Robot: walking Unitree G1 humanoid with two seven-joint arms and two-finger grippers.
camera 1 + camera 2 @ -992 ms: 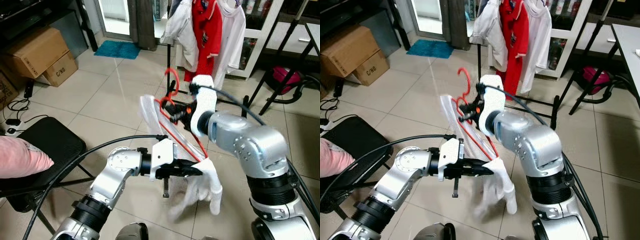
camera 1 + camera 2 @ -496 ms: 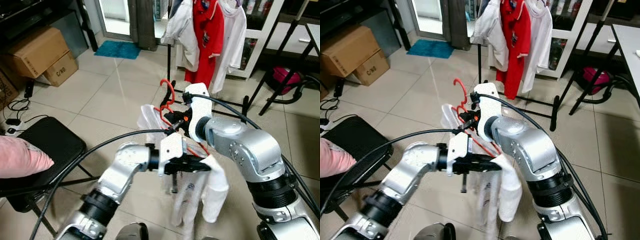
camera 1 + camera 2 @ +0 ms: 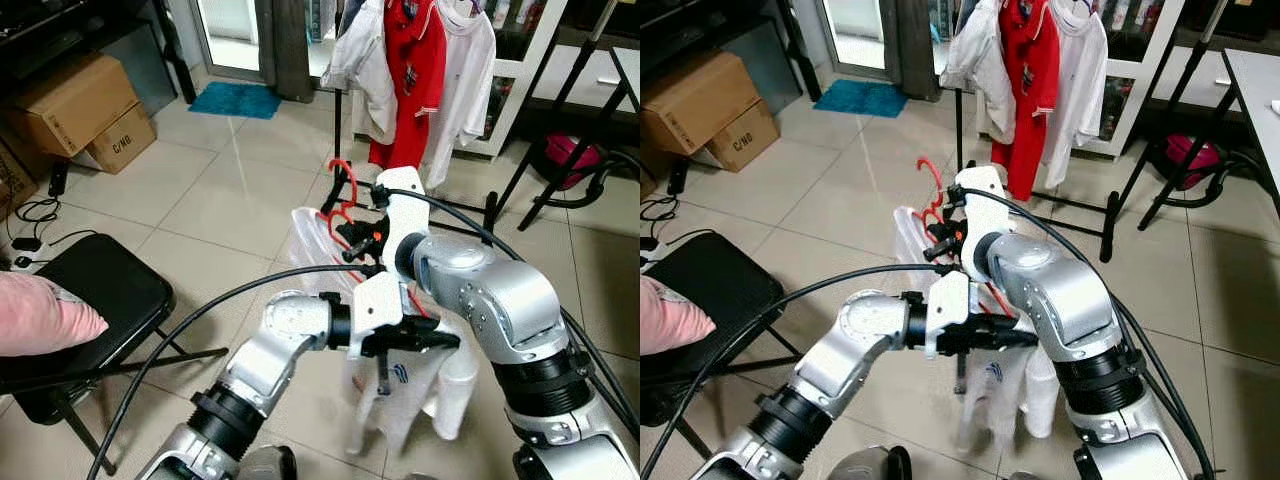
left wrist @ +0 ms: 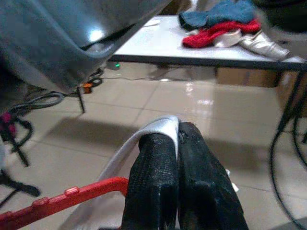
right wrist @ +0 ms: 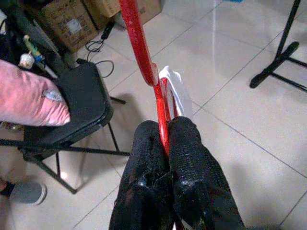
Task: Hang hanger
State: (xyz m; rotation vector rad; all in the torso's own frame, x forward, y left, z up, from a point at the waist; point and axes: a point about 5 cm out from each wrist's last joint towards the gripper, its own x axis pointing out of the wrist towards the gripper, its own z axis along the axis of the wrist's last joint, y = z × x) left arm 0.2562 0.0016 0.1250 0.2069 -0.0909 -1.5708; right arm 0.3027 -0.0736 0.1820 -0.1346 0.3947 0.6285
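Right gripper (image 5: 165, 139): two black fingers clamped on the thin stem of the red plastic hanger (image 3: 343, 200), just below its hook; contact point partly covered by the fingers.
Left gripper (image 4: 177, 139): fingers pinched together on a fold of the white shirt with a small blue logo (image 3: 400, 385); fingertips in the eye views visible in front of the cloth.
Red plastic hanger: held in mid-air in front of the robot, hook up, apart from the rack; lower bar mostly concealed by the shirt and the right forearm.
White shirt: draped on the hanger, hanging down between the two arms; lower hem blurred.
Black metal clothes rack (image 3: 345, 130): beyond the hanger, carrying a red shirt (image 3: 415, 70) and white garments (image 3: 470, 70); top rail cut off by the frame edge.
Black folding chair (image 3: 95, 295): on the tiled floor to the robot's left, with a pink cushion (image 3: 40, 315) cropped at the edge.
Cardboard boxes (image 3: 85, 105): far left, by the wall.
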